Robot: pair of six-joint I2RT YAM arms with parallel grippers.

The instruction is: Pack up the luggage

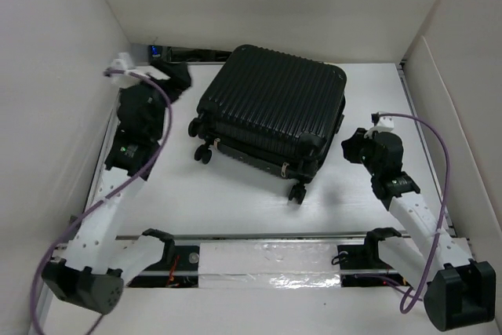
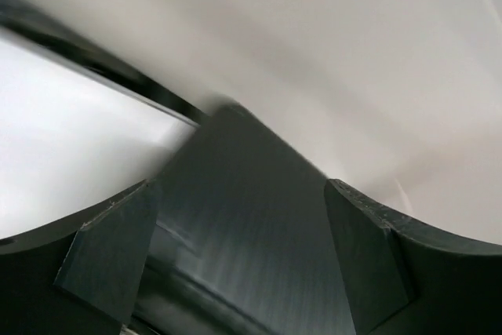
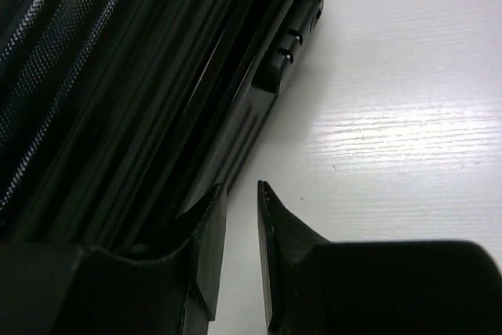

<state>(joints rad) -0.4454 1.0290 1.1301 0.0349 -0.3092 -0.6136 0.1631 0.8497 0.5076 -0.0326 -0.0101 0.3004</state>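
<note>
The luggage (image 1: 271, 107) is a black ribbed suitcase lying flat and closed in the middle of the white table (image 1: 235, 202), with its caster wheels (image 1: 204, 154) toward me. My right gripper (image 1: 347, 147) is low beside its right side. In the right wrist view the right gripper (image 3: 239, 186) has its jaws a narrow gap apart with nothing between them, right next to the shell (image 3: 118, 76). My left gripper (image 1: 179, 76) is at the back left near the case's corner. Its jaws (image 2: 237, 184) are wide apart and empty, with the suitcase beyond them.
White walls close in the table at the left (image 1: 55, 76), back and right (image 1: 463, 100). A dark strip with a blue spot (image 1: 157, 51) runs along the back edge. A side lock (image 3: 290, 49) sticks out of the case. A rail (image 1: 267, 260) crosses the near edge.
</note>
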